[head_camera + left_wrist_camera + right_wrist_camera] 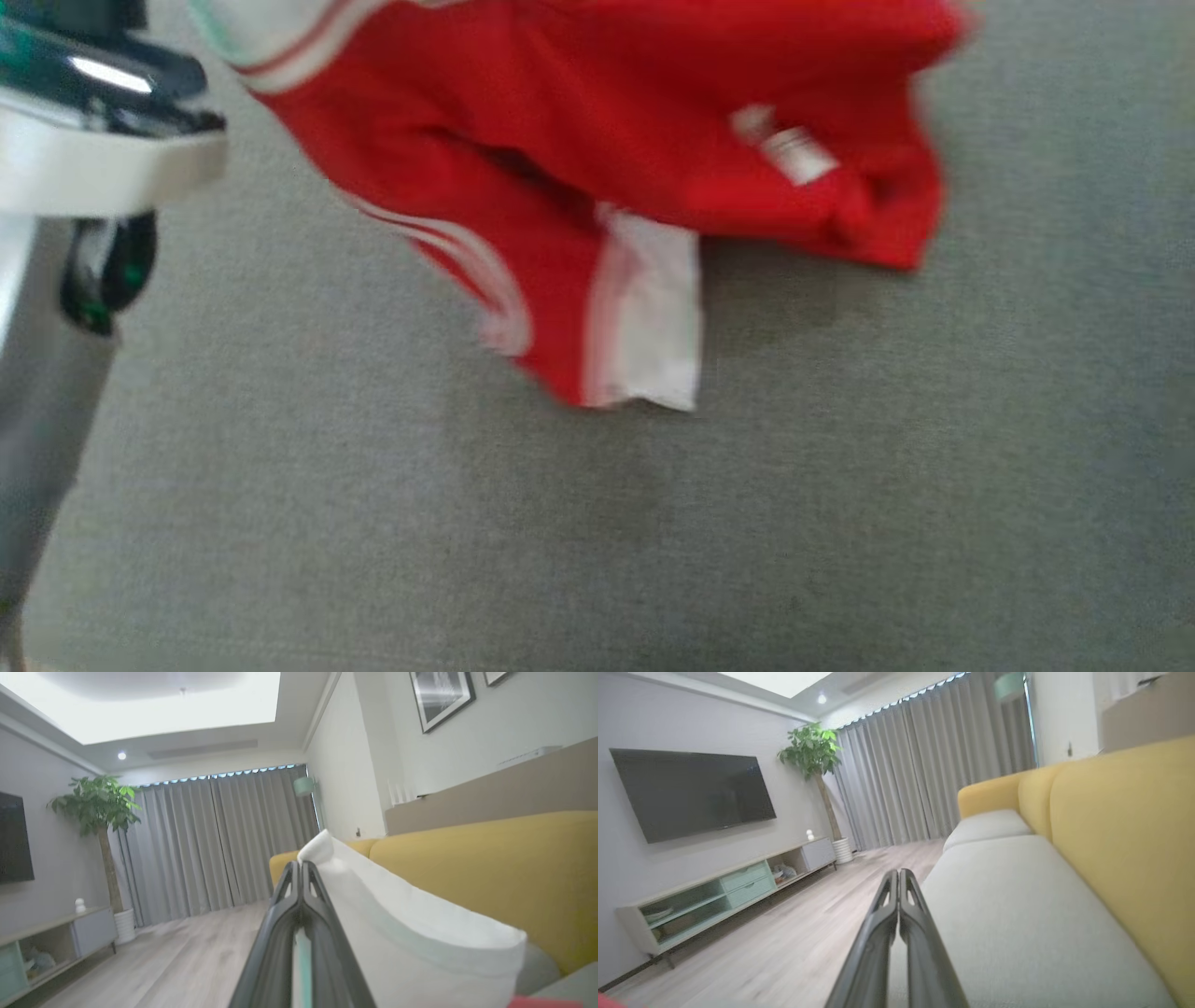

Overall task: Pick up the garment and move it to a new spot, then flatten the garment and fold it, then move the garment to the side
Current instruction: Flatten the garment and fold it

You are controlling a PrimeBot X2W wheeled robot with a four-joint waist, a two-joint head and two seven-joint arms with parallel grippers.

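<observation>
Pinching a white edge of the garment (397,942), the left gripper (301,864) has both fingers pressed together, and a tuft of white cloth stands just above the tips. From this claw the cloth falls away to the right of the left wrist view, with a sliver of red at the lower corner. The right gripper (899,872) is also closed. No cloth shows at its tips, and whether any is caught lower down cannot be determined.

In the head view the garment hangs, blurred, over the grey sofa seat (653,541) and casts a shadow below its free hem. Its long axis runs from the striped white edge at upper left toward the right.

Judgement: the left arm is the nearer and carries the load, and the set-down needs open seat below.

Count: one garment, two grippers, one white label (794,149), two seat cushions (1017,905).
</observation>
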